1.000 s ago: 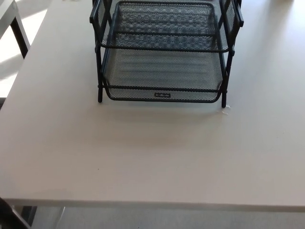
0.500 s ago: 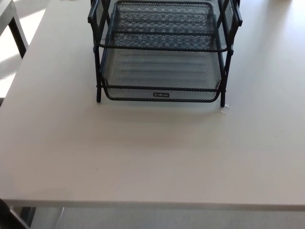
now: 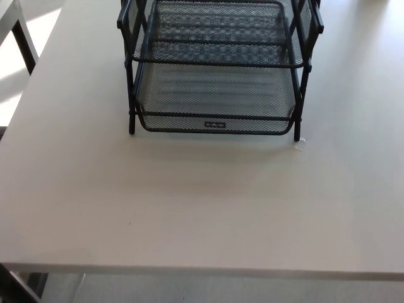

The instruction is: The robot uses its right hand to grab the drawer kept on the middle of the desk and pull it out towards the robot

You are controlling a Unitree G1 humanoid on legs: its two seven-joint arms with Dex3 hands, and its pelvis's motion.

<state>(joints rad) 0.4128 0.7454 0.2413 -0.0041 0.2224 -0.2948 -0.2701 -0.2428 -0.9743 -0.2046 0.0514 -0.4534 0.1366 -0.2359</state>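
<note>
Neither hand shows; drawer [image 3: 213, 123] sits pushed in.

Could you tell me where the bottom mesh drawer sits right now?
In the head view, the bottom drawer sits inside the black rack, upper centre of the desk.

light: bright, even daylight | glare: sunlit patch upper left | shadow: soft, on worktop [image 3: 189, 208] under mesh drawer [image 3: 214, 95] | focus: slightly soft
</note>
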